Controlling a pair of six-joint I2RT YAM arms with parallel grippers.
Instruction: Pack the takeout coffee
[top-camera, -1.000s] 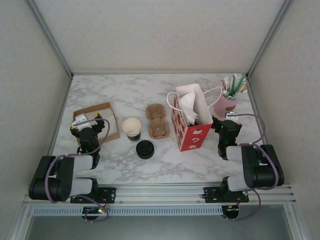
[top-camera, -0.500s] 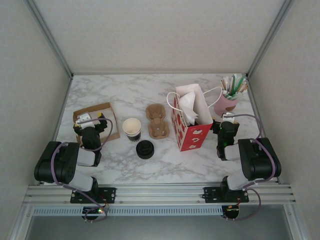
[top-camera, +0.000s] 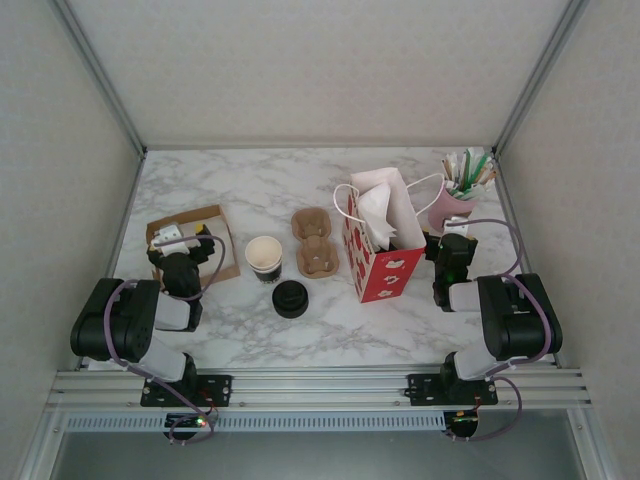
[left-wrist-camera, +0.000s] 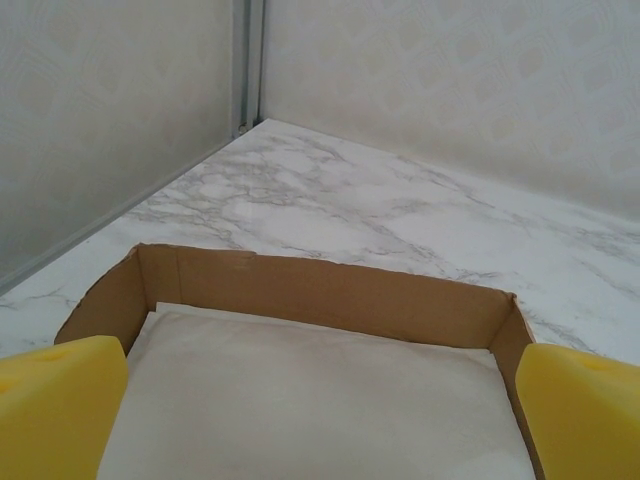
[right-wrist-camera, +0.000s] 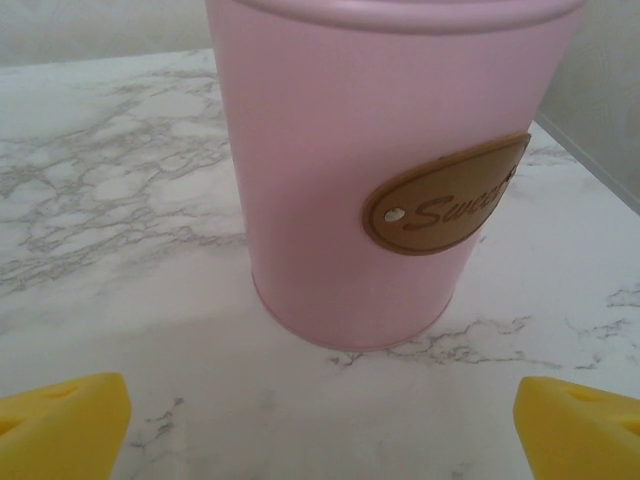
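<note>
Obs: lidless cup (top-camera: 264, 255) upright on surface (top-camera: 250, 190), mouth up, axis vertical; black lid (top-camera: 290, 299) flat, just near-right. Spread wide, empty: left pincer (left-wrist-camera: 320, 400), right pincer (right-wrist-camera: 320, 420).

Left arm (top-camera: 125, 330), right arm (top-camera: 510, 320): black joints, grey links, purple cables (top-camera: 495, 222); yellow pincer fingertips (left-wrist-camera: 60, 400).

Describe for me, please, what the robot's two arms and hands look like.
Both the left arm and right arm have chunky rounded black joints with light grey links, each trailed by a looping mauve cable. The left hand and right hand each have two blocky yellow fingers.
</note>
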